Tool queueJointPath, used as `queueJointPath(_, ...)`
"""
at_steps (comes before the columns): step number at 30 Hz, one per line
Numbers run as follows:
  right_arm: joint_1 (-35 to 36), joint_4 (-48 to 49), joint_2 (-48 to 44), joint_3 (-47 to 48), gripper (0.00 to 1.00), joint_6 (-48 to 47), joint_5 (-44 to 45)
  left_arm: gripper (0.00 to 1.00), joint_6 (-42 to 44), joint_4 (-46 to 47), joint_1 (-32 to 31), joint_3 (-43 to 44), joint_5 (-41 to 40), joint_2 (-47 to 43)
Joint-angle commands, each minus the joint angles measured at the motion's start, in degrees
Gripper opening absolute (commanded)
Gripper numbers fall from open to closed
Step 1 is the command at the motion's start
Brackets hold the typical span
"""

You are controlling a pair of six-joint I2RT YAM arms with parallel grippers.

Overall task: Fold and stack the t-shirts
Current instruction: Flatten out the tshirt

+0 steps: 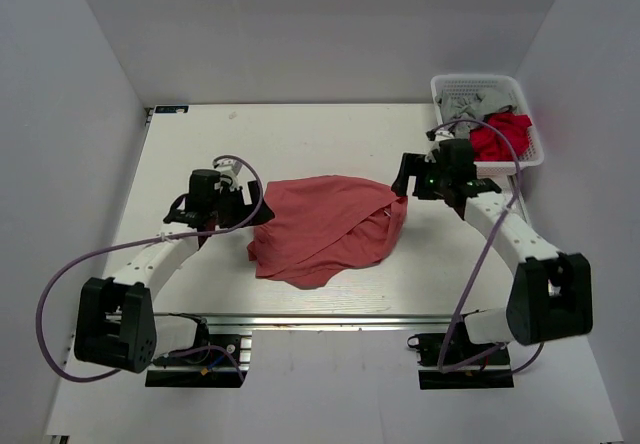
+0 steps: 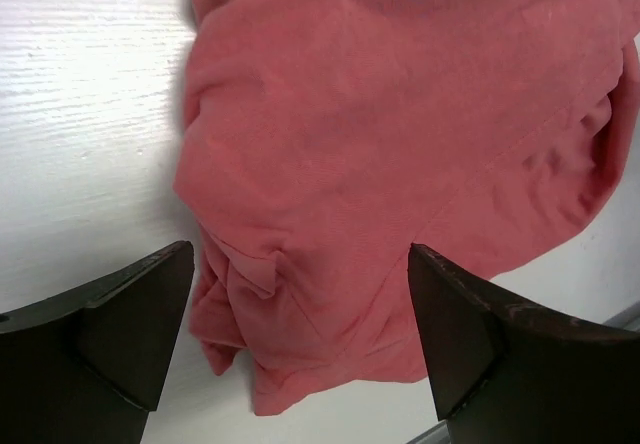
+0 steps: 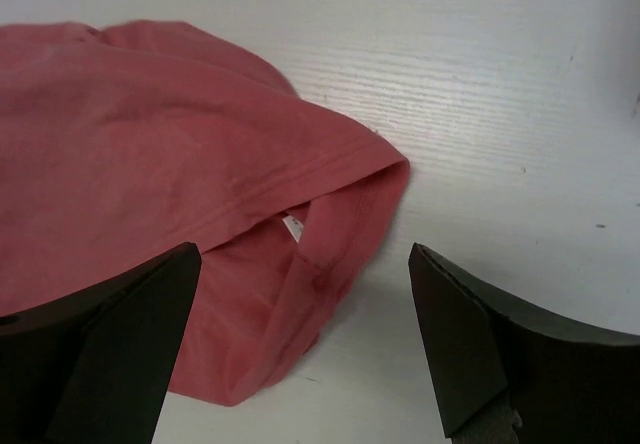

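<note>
T-shirt [image 1: 325, 229] lies crumpled between left gripper [image 1: 250, 206] and right gripper [image 1: 402, 182], both spread wide, empty.

We see a plain salmon-red t-shirt [image 1: 325, 229] with no print or pattern. A small white label [image 3: 292, 227] shows inside its fold, and it lies on a white table [image 1: 200, 144] marked with fine pale grain lines. The basket [image 1: 443, 89] is white with a lattice wall, and in it we make out a brighter red cloth [image 1: 500, 134] and a grey cloth [image 1: 468, 104]. The left arm [image 1: 150, 259] and the right arm [image 1: 510, 229] are white with black joints, and each trails pale purple cables [image 1: 45, 304].
</note>
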Motion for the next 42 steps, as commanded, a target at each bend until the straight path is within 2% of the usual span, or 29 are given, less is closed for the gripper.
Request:
queueJointPath(1,1.5,-3.1,5.0,3.5,0.9,0.5,7.1,0.96,-0.2,1.0,-0.3,-0.7,4.9,0.8)
queueJointPath(6,1.5,3.0,11.4,4.8,0.9,1.8,9.5,0.83,-0.9,2.2,-0.8,-2.9,6.4,4.6)
queueJointPath(10,1.4,3.7,17.4,7.3,0.9,4.8,11.5,0.71,-1.5,2.8,-0.8,-2.2,7.2,7.9)
queueJointPath(13,1.5,5.1,19.5,8.2,0.9,4.7,11.6,0.71,-2.0,5.7,-0.8,-2.2,9.4,9.1)
queueJointPath(16,1.4,8.4,21.1,7.5,0.9,5.7,9.2,0.62,-2.5,6.2,-0.8,-2.2,9.4,10.6)
queueJointPath(18,1.3,8.3,23.0,8.7,0.87,6.5,8.0,0.52,-2.5,6.2,-0.8,-1.6,9.4,11.7)
queueJointPath(19,1.4,7.7,23.4,9.0,0.85,6.5,7.9,0.48,-2.5,6.2,-0.8,-1.0,9.4,11.7)
queueJointPath(20,1.5,7.4,24.3,9.3,0.78,7.3,5.6,0.38,-2.5,5.7,-0.8,-0.3,9.4,12.5)
queueJointPath(22,1.4,7.6,24.4,9.0,0.72,7.6,4.4,0.33,-2.5,5.7,-0.8,-0.3,9.4,12.5)
queueJointPath(23,1.5,7.6,24.3,8.4,0.66,7.9,3.6,0.25,-2.5,5.7,-0.8,-0.3,9.4,12.5)
queueJointPath(25,1.4,8.1,23.3,7.5,0.66,7.8,1.8,0.19,-2.5,6.2,-0.8,0.3,9.4,12.5)
queueJointPath(26,1.5,7.9,23.0,6.9,0.6,7.9,1.7,0.11,-2.5,6.9,-0.8,0.3,9.4,12.5)
queueJointPath(28,1.5,7.8,21.5,5.7,0.51,7.8,2.0,0.0,-2.5,7.7,-0.8,0.9,10.9,11.8)
queueJointPath(30,1.5,8.1,20.3,5.1,0.42,7.9,2.1,0.0,-2.5,10.5,-0.8,0.9,12.8,11.1)
queueJointPath(32,1.5,8.4,19.2,3.9,0.4,8.1,2.8,0.0,-2.5,12.1,-0.8,0.9,12.8,9.1)
queueJointPath(33,1.6,8.4,18.5,3.7,0.12,8.0,3.0,0.0,-2.5,12.6,-0.8,0.9,13.3,8.6)
queueJointPath(34,1.4,9.1,18.1,3.2,0.0,7.3,2.4,0.0,-2.5,13.5,-0.8,0.9,13.3,8.0)
queueJointPath(36,1.4,6.2,18.5,5.4,0.0,5.8,-1.6,0.0,-2.5,14.5,-0.8,0.9,14.8,6.1)
queueJointPath(38,1.6,5.3,18.4,6.4,0.0,4.7,0.1,0.0,-2.5,16.3,-0.8,0.9,15.3,5.0)
queueJointPath(42,1.6,11.2,13.7,2.4,0.0,7.2,2.6,0.0,-2.5,16.8,-0.8,1.5,15.9,1.8)
